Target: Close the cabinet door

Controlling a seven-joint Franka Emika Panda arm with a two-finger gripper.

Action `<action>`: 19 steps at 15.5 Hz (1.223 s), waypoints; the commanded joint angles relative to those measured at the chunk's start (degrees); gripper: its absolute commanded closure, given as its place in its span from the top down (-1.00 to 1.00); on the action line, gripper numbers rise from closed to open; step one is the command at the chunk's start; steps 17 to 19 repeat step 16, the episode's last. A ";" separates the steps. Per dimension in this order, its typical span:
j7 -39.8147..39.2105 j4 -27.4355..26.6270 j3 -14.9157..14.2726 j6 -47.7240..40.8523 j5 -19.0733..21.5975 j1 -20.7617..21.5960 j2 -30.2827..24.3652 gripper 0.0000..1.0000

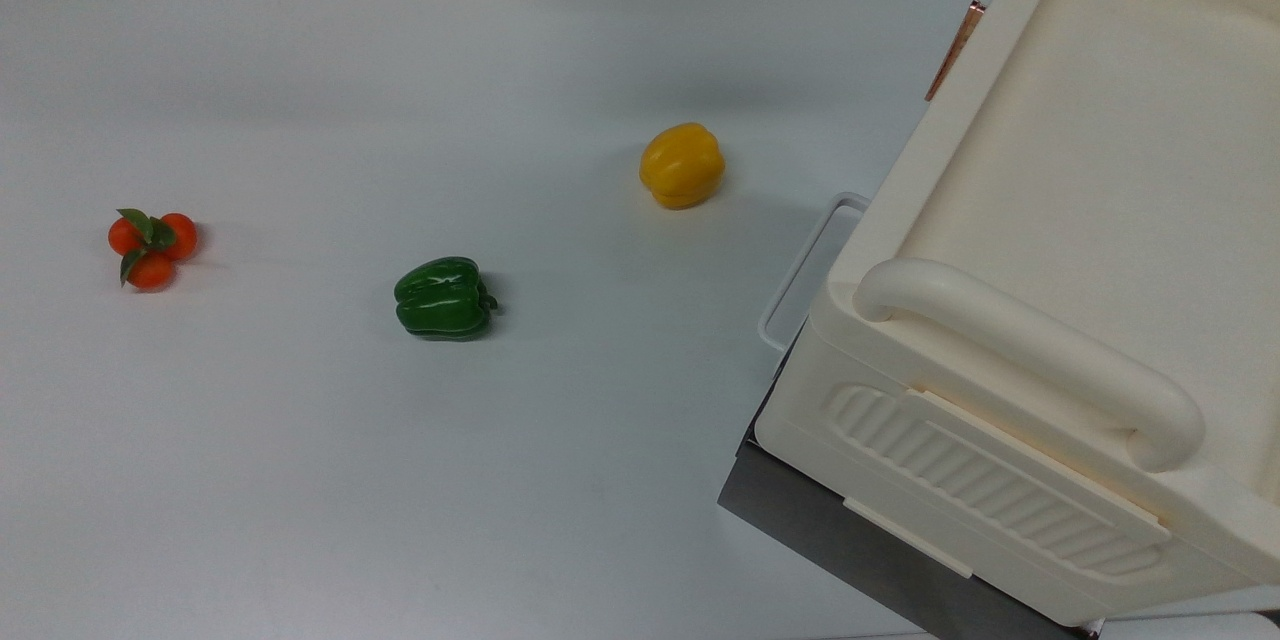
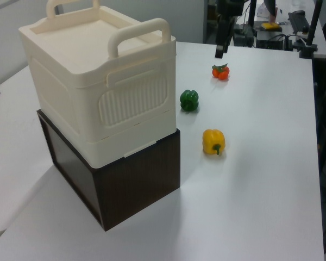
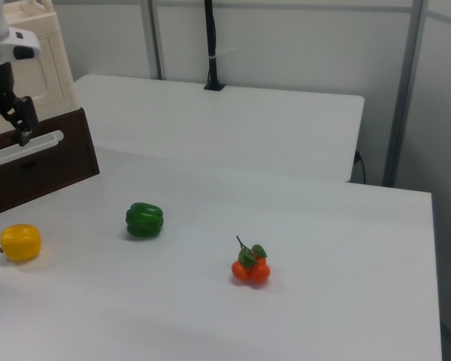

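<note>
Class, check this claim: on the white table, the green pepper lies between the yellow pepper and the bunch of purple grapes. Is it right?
One detail is wrong. The top view shows the green pepper lying between the yellow pepper and a cluster of small orange fruits with green leaves, not purple grapes. The rest stands: all three rest on the white table.

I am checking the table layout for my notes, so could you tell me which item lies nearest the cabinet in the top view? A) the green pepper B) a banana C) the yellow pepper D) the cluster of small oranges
C: the yellow pepper lies closest to the cabinet, with the green pepper farther off and the orange cluster farthest.
</note>
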 commanded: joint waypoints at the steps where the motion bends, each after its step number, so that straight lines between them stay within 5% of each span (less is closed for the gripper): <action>1: 1.04 -1.06 -2.65 -4.03 -7.63 1.25 -2.15 1.00; 8: 0.34 -0.98 -7.30 0.17 -9.95 1.78 -2.06 1.00; 19: 0.69 -0.18 -7.57 0.44 -9.86 1.87 -2.06 1.00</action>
